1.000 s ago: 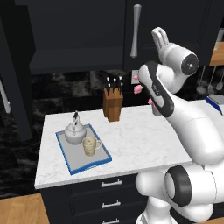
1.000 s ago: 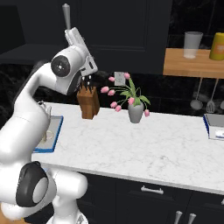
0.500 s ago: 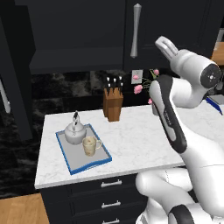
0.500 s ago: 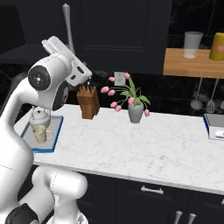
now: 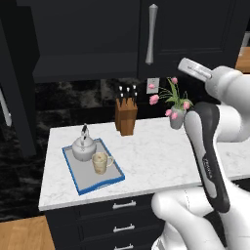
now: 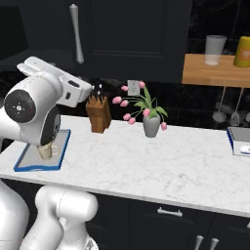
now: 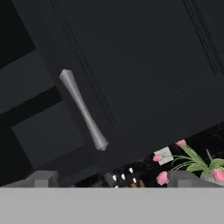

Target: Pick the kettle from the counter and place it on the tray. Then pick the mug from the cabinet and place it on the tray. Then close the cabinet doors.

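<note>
The silver kettle (image 5: 83, 147) and the cream mug (image 5: 100, 162) both stand on the blue-rimmed tray (image 5: 100, 185) at the left end of the white counter (image 5: 151, 151). My gripper (image 7: 113, 179) is open and holds nothing. It hangs well above the counter, right of the tray, and faces the cabinet's right door (image 7: 144, 65) and its silver bar handle (image 7: 83, 109). That door (image 5: 195, 29) looks shut. The left door (image 5: 12, 88) stands swung out at the far left, so the dark cabinet inside (image 5: 83, 34) is exposed. From the right side the mug (image 6: 45, 152) peeks out behind my arm.
A wooden knife block (image 5: 126, 116) and a grey vase of pink tulips (image 5: 177, 116) stand at the back of the counter. Dark drawers (image 5: 122, 215) sit below it. A wooden shelf (image 6: 215, 73) with two cups hangs at the right, utensils beneath it.
My hand has dropped and tilted over from pointing up near the right door's handle. The elbow has swung out to the right. Kettle, mug, tray and doors have not moved.
</note>
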Controlling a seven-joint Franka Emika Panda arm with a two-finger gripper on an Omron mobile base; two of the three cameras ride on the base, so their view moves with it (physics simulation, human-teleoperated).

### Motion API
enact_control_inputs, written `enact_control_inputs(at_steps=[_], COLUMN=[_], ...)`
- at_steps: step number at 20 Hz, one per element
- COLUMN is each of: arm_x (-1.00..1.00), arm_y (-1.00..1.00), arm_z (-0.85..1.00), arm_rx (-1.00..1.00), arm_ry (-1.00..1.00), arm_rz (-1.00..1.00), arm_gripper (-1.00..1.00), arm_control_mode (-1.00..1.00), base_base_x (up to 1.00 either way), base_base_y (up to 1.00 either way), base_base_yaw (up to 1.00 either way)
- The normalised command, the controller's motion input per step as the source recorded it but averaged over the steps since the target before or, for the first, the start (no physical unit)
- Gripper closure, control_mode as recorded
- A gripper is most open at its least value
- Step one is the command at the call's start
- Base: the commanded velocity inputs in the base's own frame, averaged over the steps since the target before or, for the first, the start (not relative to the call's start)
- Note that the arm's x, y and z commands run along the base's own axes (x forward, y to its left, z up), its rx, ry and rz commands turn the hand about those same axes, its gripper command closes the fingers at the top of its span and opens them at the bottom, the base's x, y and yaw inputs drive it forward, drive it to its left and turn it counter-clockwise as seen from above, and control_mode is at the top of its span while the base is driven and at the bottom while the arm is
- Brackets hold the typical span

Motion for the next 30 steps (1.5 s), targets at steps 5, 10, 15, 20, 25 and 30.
enact_control_inputs(at_steps=[5,10,15,20,25,30], arm_x=[-0.68,-0.69,-0.59,-0.61,-0.54,-0.38], arm_y=[0.17,0.18,0.35,0.7,0.63,0.72], arm_z=[0.05,0.08,0.0,0.0,0.1,0.12], arm_rx=[-0.17,-0.09,-0.4,-0.79,-0.7,-0.62], arm_ry=[0.0,0.0,-0.03,-0.37,-0.56,-0.4], arm_rz=[0.07,0.09,0.2,0.35,0.3,0.21], arm_gripper=[-1.0,-1.0,-1.0,-1.0,-1.0,-1.0], arm_control_mode=[-1.0,-1.0,-1.0,-1.0,-1.0,-1.0], base_base_x=[0.0,0.0,0.0,0.0,0.0,0.0], base_base_y=[0.0,0.0,0.0,0.0,0.0,0.0], base_base_yaw=[0.0,0.0,0.0,0.0,0.0,0.0])
